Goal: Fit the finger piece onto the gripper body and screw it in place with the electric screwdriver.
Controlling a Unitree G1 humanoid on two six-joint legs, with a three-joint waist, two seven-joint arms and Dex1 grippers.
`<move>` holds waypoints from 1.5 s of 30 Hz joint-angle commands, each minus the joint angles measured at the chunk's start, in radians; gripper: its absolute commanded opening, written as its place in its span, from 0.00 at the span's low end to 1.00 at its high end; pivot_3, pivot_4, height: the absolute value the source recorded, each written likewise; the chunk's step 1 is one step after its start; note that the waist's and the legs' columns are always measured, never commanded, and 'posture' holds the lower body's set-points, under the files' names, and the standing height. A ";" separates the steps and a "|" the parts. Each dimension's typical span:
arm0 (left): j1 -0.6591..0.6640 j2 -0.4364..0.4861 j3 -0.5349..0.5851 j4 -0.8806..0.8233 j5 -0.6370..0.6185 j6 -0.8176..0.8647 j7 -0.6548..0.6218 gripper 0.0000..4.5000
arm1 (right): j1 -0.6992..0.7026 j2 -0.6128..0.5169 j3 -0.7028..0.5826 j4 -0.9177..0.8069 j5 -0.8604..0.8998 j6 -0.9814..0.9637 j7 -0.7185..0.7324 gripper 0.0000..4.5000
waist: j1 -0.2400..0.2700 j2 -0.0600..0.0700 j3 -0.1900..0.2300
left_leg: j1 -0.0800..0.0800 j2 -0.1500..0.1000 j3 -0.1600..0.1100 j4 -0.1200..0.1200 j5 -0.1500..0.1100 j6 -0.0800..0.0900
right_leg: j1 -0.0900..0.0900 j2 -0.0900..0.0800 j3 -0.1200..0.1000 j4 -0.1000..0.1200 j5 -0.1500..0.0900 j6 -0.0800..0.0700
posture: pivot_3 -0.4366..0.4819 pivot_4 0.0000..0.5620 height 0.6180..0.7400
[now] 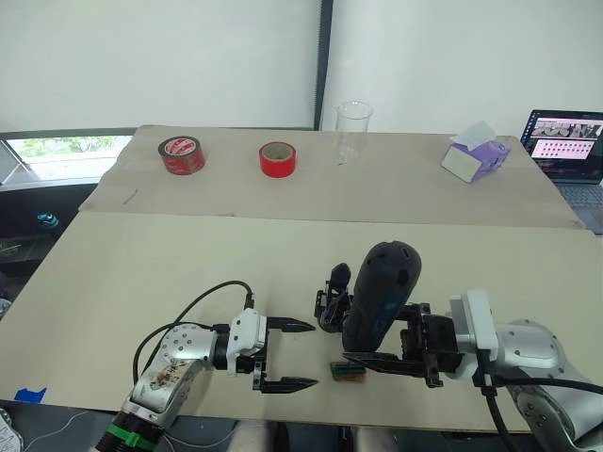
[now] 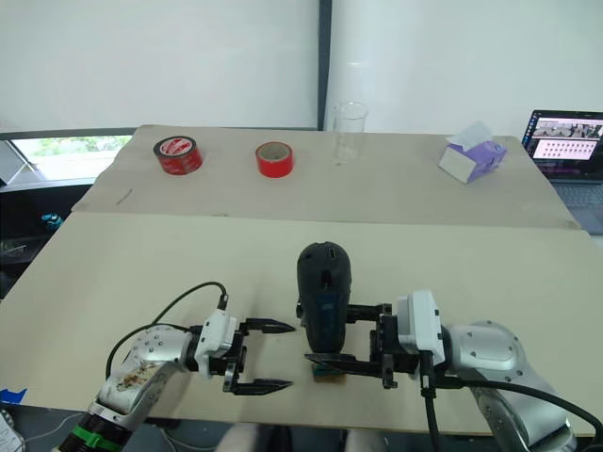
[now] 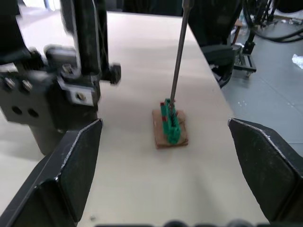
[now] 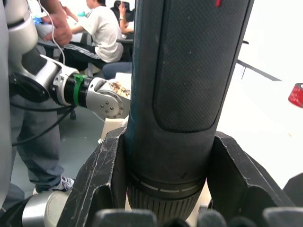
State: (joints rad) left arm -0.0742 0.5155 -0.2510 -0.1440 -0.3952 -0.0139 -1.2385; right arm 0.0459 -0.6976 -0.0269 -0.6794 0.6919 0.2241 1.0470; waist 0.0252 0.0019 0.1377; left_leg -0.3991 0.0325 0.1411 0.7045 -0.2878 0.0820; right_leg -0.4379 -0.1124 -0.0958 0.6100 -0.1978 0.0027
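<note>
- The right gripper [image 2: 341, 359] is clamped around the electric screwdriver [image 2: 323, 292], fingers pinching its thick barrel low down, as the right wrist view shows. The tool stands nearly upright at the near middle of the table [image 2: 141, 264].
- Its thin metal bit [image 3: 177, 52] comes down onto a small green-and-brown block [image 3: 169, 126], at about 6 o'clock from the tool body. If the bit presses off-centre, the loose block is likely to skid or tip, since nothing holds it.
- The left gripper [image 2: 259, 356] is spread wide and empty, at 9 o'clock from the block and just beside it. It could steady the block, but closing carelessly may knock it away from the bit.
- The gripper body [image 1: 332, 299] stands just behind the screwdriver, at roughly 11 o'clock from the block. A tilt of the tool could bump it.
- The grip sits low on a tall, top-heavy tool; it may lean if the fingers slip.
- Hard to make out: the gripper body is largely hidden by the screwdriver in the head views and blurred in the left wrist view. I cannot tell whether the finger piece is already fitted on it.
- Whether a screw sits on the bit tip is too small to tell.
</note>
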 commanded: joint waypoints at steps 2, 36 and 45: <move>-0.013 0.006 0.026 -0.071 -0.062 0.045 -0.002 0.99 | -0.047 -0.009 -0.058 -0.064 0.086 0.027 -0.039 0.43 | -0.001 -0.001 0.000 | 0.000 0.000 0.000 0.000 0.000 0.000 | 0.000 0.000 0.000 0.000 0.000 0.000 | 0.48 0.27 1.00; -0.072 -0.019 0.077 0.078 0.091 0.032 0.186 0.99 | -0.107 -0.109 -0.240 -0.118 0.228 0.149 -0.156 0.43 | 0.002 -0.006 0.004 | 0.000 0.000 0.000 0.000 0.001 -0.001 | 0.000 0.001 0.000 0.000 0.001 0.001 | 0.48 0.27 1.00; -0.114 -0.108 -0.012 0.194 0.171 0.015 0.203 0.99 | -0.071 -0.113 -0.253 -0.115 0.212 0.140 -0.150 0.43 | 0.002 -0.008 0.005 | -0.001 0.000 0.000 0.000 0.001 -0.001 | 0.000 0.001 0.000 0.000 0.006 -0.003 | 0.48 0.27 1.00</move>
State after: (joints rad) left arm -0.1761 0.4209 -0.2467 0.0441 -0.2326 0.0053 -1.0387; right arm -0.0195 -0.8063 -0.2406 -0.7622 0.8860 0.3809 0.8938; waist 0.0274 -0.0061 0.1430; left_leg -0.4000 0.0324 0.1412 0.7042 -0.2871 0.0815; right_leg -0.4380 -0.1120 -0.0960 0.6104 -0.1922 -0.0006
